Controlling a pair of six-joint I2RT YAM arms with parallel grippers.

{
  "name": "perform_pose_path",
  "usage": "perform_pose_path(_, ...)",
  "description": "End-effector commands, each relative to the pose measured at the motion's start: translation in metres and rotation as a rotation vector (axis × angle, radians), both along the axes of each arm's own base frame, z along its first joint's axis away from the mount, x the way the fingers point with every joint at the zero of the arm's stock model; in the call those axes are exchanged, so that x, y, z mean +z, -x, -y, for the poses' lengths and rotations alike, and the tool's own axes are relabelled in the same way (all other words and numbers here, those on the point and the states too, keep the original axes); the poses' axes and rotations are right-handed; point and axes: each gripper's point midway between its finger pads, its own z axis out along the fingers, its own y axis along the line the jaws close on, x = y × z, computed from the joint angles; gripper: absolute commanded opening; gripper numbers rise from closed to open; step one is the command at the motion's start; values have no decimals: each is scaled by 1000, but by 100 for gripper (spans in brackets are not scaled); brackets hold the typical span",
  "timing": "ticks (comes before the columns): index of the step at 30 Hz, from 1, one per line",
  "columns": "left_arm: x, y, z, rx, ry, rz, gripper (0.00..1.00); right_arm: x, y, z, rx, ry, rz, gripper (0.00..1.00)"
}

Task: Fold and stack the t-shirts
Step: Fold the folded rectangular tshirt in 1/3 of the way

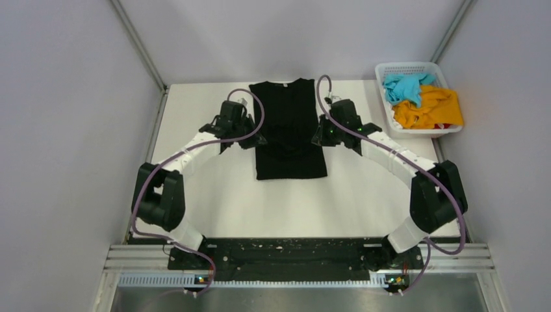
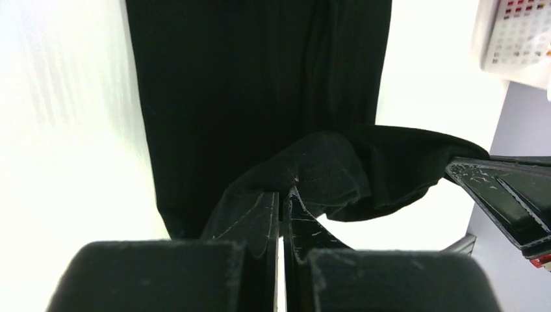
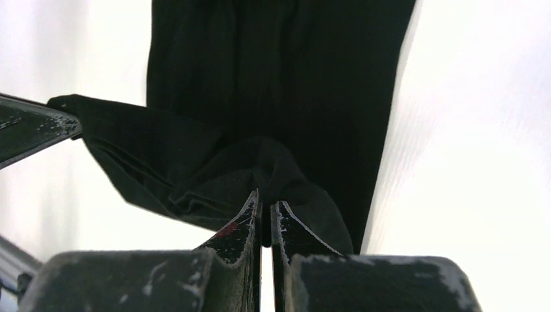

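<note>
At the middle of the white surface (image 1: 214, 195): black t-shirt (image 1: 289, 130), spread as a narrow dark rectangle. Long axis running from the near edge straight to the far edge, in line with the gap between the two arms. Collar at the far end, pointing away from the arm bases; straight hem at the near end, squared to the surface edge. Sleeves not visible sticking out at the sides, so apparently tucked in.

On the shirt's left edge, about halfway along: left gripper (image 1: 250, 138), fingers pressed almost together in the left wrist view (image 2: 284, 195) with a bunch of black cloth (image 2: 312, 169) nipped between them. On the right edge, directly opposite: right gripper (image 1: 323, 135), likewise nearly closed (image 3: 264, 198) and clamped on a hump of the same cloth (image 3: 260, 162). Between the two, seen from both wrists, a raised band of fabric stretched from one gripper to the other above the flat part of the shirt. Hard to say from these angles which layer of the shirt that band belongs to.

At the far right corner of the surface, well apart from the black shirt: white lattice basket (image 1: 409, 66), holding a crumpled turquoise-blue t-shirt (image 1: 406, 86) toward the far side and a crumpled orange-yellow t-shirt (image 1: 435, 109) toward the near side, the orange one spilling over the right rim.

Around the surface: plain pale grey walls (image 1: 65, 130) on the left, right and far sides. Along the near edge: metal rail (image 1: 299, 257) carrying both arm bases.
</note>
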Motion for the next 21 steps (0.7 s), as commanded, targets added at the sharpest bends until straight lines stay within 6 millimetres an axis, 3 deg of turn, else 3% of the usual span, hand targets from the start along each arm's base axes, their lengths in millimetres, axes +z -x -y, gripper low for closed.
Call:
perform_pose_path(1, 15, -31, 0, -43, -4, 61, 0, 21, -43, 5, -54, 14, 98, 0)
perform_pose_path(9, 3, -60, -10, -23, -16, 36, 0, 4, -76, 6, -72, 24, 71, 0)
perform_pose_path(21, -21, -91, -25, -8, -28, -11, 0, -12, -107, 5, -88, 19, 75, 0)
